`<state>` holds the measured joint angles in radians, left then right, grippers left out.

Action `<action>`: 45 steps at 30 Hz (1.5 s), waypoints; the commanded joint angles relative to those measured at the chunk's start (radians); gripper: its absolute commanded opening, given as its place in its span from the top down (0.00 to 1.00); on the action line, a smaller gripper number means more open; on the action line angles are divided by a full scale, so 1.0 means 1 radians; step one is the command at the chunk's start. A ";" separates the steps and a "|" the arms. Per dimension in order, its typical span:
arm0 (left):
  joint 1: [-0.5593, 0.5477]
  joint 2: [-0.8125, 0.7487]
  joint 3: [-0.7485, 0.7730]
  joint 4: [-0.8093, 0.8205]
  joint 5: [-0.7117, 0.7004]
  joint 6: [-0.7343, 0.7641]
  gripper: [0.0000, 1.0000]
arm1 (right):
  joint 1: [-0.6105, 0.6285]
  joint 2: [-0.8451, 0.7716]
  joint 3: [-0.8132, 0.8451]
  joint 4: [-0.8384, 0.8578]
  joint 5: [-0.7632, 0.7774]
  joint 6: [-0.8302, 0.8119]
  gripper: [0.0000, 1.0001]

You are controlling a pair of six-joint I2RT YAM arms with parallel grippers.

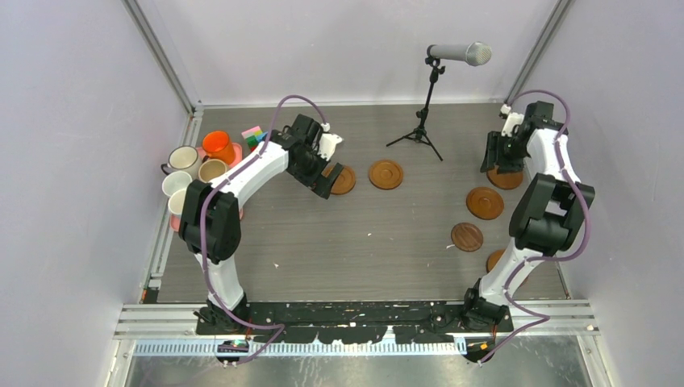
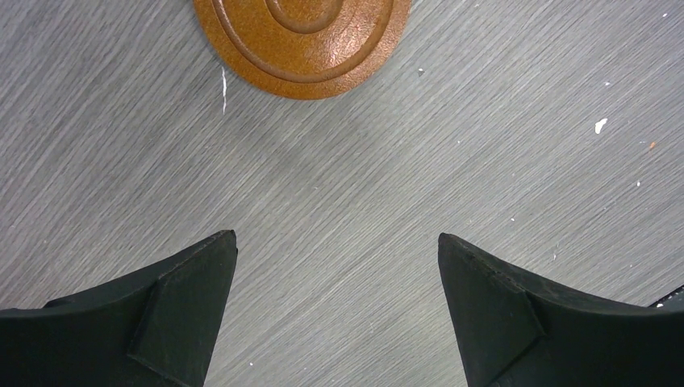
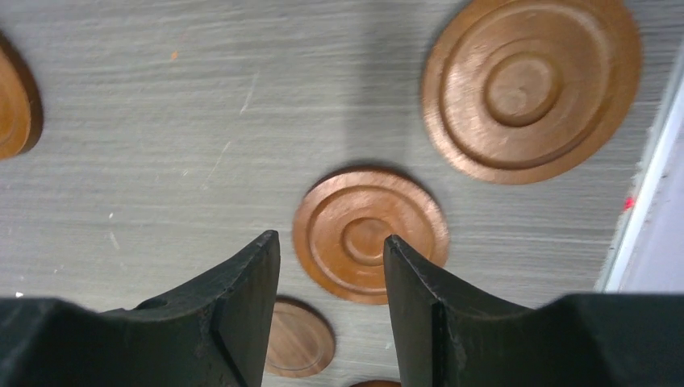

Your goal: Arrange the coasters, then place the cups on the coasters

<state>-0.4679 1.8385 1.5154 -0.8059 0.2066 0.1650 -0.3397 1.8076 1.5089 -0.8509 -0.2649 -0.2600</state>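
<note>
Left gripper (image 2: 336,236): jaws spread wide and empty, over the bare table (image 2: 484,145). One coaster (image 2: 302,40) lies just ahead of the fingertips, not touched. Right gripper (image 3: 331,240): jaws partly apart, gripping nothing; a ringed coaster (image 3: 369,234) on the surface shows through the gap. Only the top view shows the full layout. Of the six coasters (image 1: 386,174), two lie at centre and four curve along the right side. The cups (image 1: 212,170) are grouped at the far left edge, none on a coaster. The wrist views show the open jaws.
</note>
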 commanded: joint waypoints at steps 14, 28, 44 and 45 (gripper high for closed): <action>0.006 -0.055 0.010 -0.020 -0.001 0.012 0.03 | -0.146 0.353 0.306 0.107 0.175 -0.014 0.45; 0.006 -0.076 -0.010 -0.019 -0.024 0.016 0.03 | -0.119 0.389 0.233 0.085 0.072 -0.048 0.54; 0.006 -0.088 -0.020 -0.031 -0.029 0.013 0.03 | 0.047 0.289 0.060 0.154 0.073 -0.027 0.57; 0.006 -0.090 -0.021 -0.033 -0.029 0.014 0.03 | 0.053 0.290 0.057 0.154 0.071 -0.025 0.57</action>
<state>-0.4660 1.8103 1.4998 -0.8246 0.1833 0.1665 -0.3202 2.1128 1.6028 -0.6956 -0.1860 -0.2955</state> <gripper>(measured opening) 0.974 0.430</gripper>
